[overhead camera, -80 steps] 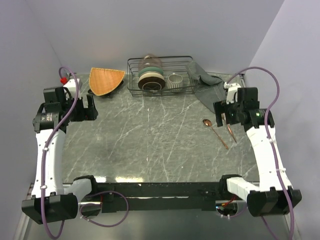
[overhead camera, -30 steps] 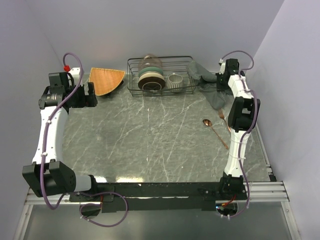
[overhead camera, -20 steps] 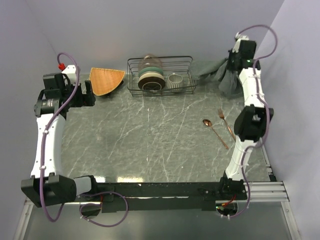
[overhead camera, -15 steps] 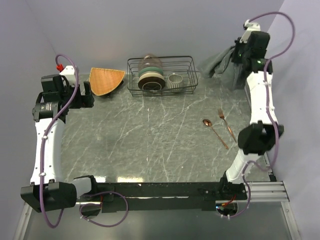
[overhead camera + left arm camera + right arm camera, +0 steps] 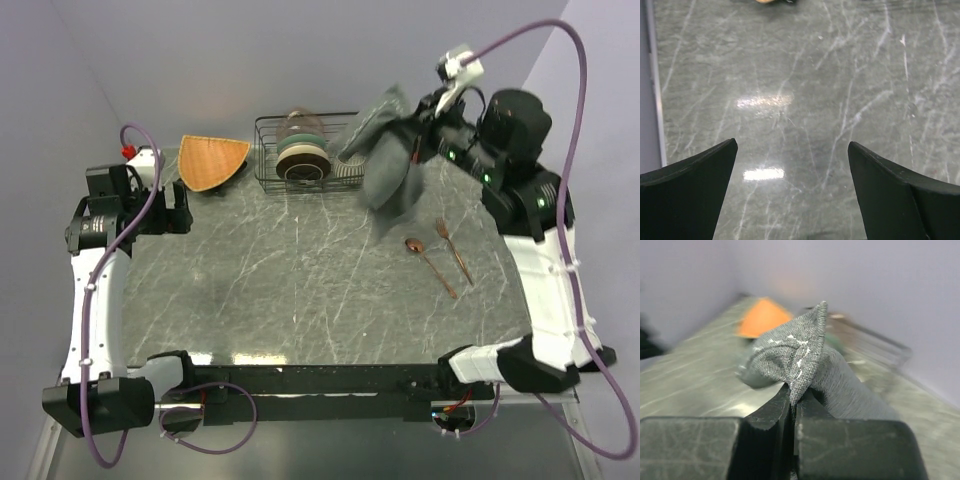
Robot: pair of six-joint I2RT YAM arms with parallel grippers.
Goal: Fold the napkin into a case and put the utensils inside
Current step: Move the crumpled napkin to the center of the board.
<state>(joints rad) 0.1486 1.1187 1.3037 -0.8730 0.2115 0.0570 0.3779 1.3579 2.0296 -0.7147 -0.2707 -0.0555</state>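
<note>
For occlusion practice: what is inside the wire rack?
Stacked bowls sit in the wire rack. The napkin, held by the right gripper, covers its right end, hiding anything there.

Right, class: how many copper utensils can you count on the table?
2. The spoon lies on the table's right half; the fork lies just right of it. The hanging napkin could hide another.

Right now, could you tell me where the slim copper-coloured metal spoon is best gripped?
Mid-handle, from straight above, jaws across it: the copper-coloured spoon lies flat on the grey marble table, its handle thin and straight, with the copper fork close beside.
</note>
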